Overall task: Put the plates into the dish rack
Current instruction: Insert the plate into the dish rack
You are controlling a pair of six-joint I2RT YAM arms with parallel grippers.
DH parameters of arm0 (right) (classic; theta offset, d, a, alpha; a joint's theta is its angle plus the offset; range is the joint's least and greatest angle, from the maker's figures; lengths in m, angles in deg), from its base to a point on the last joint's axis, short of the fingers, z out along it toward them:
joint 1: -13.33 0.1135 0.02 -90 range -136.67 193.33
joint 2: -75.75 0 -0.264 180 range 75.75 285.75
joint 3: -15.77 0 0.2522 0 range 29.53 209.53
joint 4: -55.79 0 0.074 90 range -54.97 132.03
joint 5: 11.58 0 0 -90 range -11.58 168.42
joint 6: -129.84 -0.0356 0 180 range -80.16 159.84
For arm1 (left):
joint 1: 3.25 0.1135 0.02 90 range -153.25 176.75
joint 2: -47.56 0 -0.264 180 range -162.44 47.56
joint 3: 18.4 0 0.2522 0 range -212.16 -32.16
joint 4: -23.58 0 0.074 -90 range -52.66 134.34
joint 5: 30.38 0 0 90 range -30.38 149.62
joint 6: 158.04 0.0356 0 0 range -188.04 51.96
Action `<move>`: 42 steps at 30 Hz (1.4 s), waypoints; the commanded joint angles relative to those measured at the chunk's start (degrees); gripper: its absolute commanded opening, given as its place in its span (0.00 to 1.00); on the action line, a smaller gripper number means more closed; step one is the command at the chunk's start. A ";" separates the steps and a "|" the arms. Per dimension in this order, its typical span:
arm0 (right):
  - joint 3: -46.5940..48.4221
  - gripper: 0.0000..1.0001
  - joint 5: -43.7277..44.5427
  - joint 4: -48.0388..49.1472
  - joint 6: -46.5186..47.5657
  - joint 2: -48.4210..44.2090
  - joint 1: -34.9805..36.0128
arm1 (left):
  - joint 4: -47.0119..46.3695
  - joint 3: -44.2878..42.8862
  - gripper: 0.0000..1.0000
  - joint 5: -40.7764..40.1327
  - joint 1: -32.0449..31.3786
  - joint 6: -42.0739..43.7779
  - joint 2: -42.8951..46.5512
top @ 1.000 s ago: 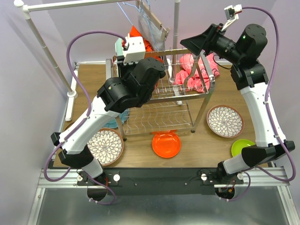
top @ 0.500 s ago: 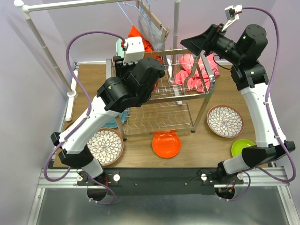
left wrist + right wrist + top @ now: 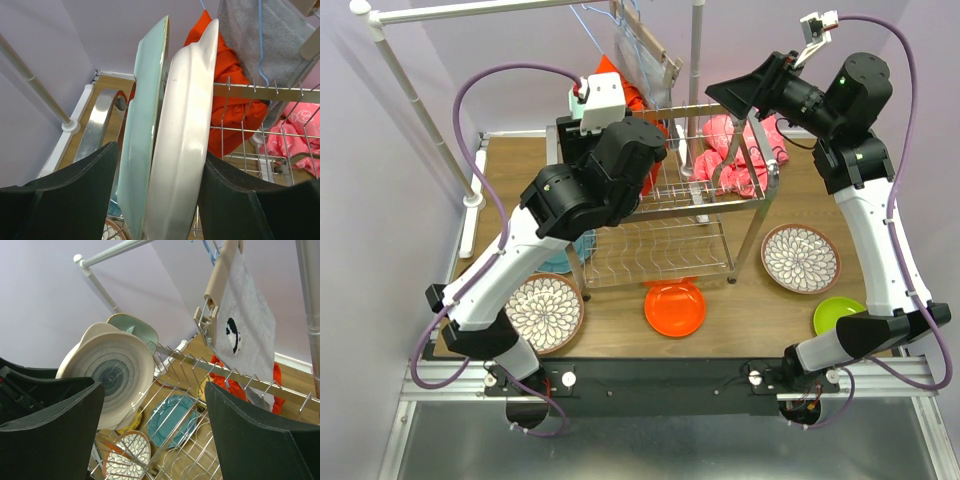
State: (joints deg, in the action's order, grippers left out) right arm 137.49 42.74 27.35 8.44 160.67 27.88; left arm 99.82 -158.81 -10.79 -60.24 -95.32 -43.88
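In the left wrist view a mint plate (image 3: 142, 135) and a white plate (image 3: 182, 145) stand upright side by side in the dish rack (image 3: 710, 190). My left gripper (image 3: 161, 150) is open and straddles both. Its left finger stands apart from the mint plate, and its right finger is close against the white one. The right wrist view shows the white plate's tan ringed face in front of the mint plate. My right gripper (image 3: 740, 95) hangs open and empty above the rack's right end. On the table lie an orange plate (image 3: 675, 308), two floral plates (image 3: 544, 312) (image 3: 800, 258) and a lime plate (image 3: 837, 314).
A teal plate (image 3: 172, 420) and a small yellow plate (image 3: 131, 421) lie under the rack's left side. Pink cloths (image 3: 740, 150) are heaped behind the rack, with a red cloth (image 3: 625, 85) further left. The white clothes rail (image 3: 415, 95) runs along the left and back, with a grey towel (image 3: 245, 325) hanging from it.
My left gripper's jaws have spread wider around the two upright plates, and its wrist has shifted slightly back and left. The right arm has not moved.
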 commanded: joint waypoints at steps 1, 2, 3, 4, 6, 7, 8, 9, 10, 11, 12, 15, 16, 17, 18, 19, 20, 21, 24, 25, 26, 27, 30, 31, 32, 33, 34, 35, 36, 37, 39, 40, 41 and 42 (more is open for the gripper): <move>-0.56 0.90 0.79 -0.18 0.81 -1.52 0.31 | -5.08 -1.93 0.71 0.71 0.30 1.62 3.11; -0.47 0.90 0.70 -0.18 0.81 -1.52 0.31 | -5.43 -1.93 0.73 0.98 0.30 1.97 3.72; -0.47 0.90 0.70 -0.18 0.81 -1.52 0.31 | -6.22 -2.02 0.73 1.15 0.30 2.24 3.98; -0.47 0.90 0.79 -0.18 0.72 -1.52 0.22 | -6.58 -1.85 0.74 1.15 0.30 2.41 4.25; -0.39 0.90 0.70 -0.18 0.64 -1.43 0.31 | -7.36 -1.59 0.74 1.59 0.30 2.77 4.95; -0.38 0.90 0.70 -0.18 0.64 -1.34 0.31 | -7.63 -0.97 0.75 1.68 0.30 2.94 5.22; -0.30 0.90 0.70 -0.18 0.64 -1.25 0.31 | -7.72 -0.88 0.74 1.86 0.30 2.94 5.39; -0.21 0.90 0.61 -0.18 0.64 -1.17 0.31 | -7.90 -0.88 0.74 2.12 0.30 2.77 5.39; -0.12 0.90 0.53 -0.18 0.55 -1.08 0.31 | -7.81 -0.88 0.75 2.38 0.30 2.77 5.39; -0.12 0.90 0.53 -0.18 0.55 -0.99 0.31 | -8.07 -0.88 0.75 3.08 0.30 2.77 5.57; -0.12 0.90 0.53 -0.18 0.55 -0.99 0.31 | -8.68 -0.88 0.75 3.44 0.30 3.03 5.66; -0.12 0.90 0.52 -0.18 0.55 -0.90 0.31 | -10.53 0.09 0.75 4.93 0.30 4.17 6.18; -0.12 0.90 0.44 -0.09 0.55 -0.99 0.31 | -10.80 0.35 0.75 5.19 0.30 4.78 6.27; -0.12 0.90 0.52 -0.18 0.55 -0.90 0.22 | -10.89 0.70 0.75 5.72 0.30 4.88 6.19; -0.12 0.90 0.53 -0.18 0.46 -0.90 0.22 | -11.06 0.79 0.75 5.99 0.30 4.79 6.10; -0.12 0.90 0.53 -0.18 0.55 -0.99 0.22 | -11.06 0.79 0.75 6.34 0.30 5.05 6.01; -0.12 0.90 0.53 -0.18 0.55 -0.90 0.31 | -11.06 1.23 0.75 6.95 0.30 4.97 5.92; -0.12 0.90 0.61 -0.18 0.55 -0.90 0.31 | -11.15 1.32 0.75 7.04 0.30 4.96 5.83; -0.30 0.90 0.61 -0.18 0.72 -1.08 0.31 | -11.24 1.67 0.75 7.31 0.30 4.79 5.83; -0.38 0.90 0.70 -0.18 0.72 -1.08 0.31 | -11.32 1.84 0.75 7.31 0.30 4.70 5.83; -0.47 0.90 0.70 -0.26 0.72 -1.16 0.31 | -11.24 1.85 0.75 7.48 0.30 4.87 5.83; -0.56 0.90 0.61 -0.18 0.72 -1.17 0.31 | -11.41 1.93 0.75 7.57 0.30 4.88 5.83; -0.65 0.90 0.53 -0.18 0.72 -1.08 0.31 | -11.50 2.20 0.75 8.01 0.30 5.14 5.83; -0.65 0.90 0.53 -0.26 0.72 -1.16 0.31 | -11.59 2.28 0.75 8.10 0.30 5.23 5.83; -0.73 0.90 0.53 -0.18 0.72 -1.25 0.22 | -11.76 2.37 0.75 8.45 0.30 5.40 5.83; -0.82 0.90 0.44 -0.26 0.72 -1.34 0.31 | -12.03 2.46 0.75 8.45 0.30 5.58 5.83; -0.91 0.90 0.35 -0.18 0.72 -1.34 0.31 | -12.20 2.63 0.76 8.62 0.30 5.75 5.83; -1.00 0.90 0.44 -0.18 0.81 -1.43 0.22 | -12.20 2.81 0.76 8.54 0.30 5.84 5.75; -1.00 0.90 0.44 -0.26 0.72 -1.52 0.31 | -12.12 2.90 0.76 8.28 0.30 6.02 5.66; -1.17 0.90 0.35 -0.26 0.72 -1.60 0.31 | -11.77 2.99 0.76 8.01 0.30 6.19 5.48; -1.26 0.90 0.35 -0.26 0.72 -1.69 0.31 | -9.93 2.55 0.75 6.27 0.30 5.85 4.69; -1.26 0.90 0.44 -0.26 0.64 -1.69 0.31 | -8.61 2.11 0.75 5.38 0.30 5.23 4.17; -1.26 0.90 0.35 -0.18 0.64 -1.69 0.22 | -7.30 0.63 0.75 3.89 0.39 4.18 2.95; -1.26 0.90 0.44 -0.18 0.64 -1.78 0.31 | -3.89 -0.43 0.75 3.27 0.65 3.04 2.15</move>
State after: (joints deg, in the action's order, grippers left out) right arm 136.70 42.74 27.35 8.42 160.67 27.88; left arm 89.83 -156.27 -3.58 -60.19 -89.55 -39.57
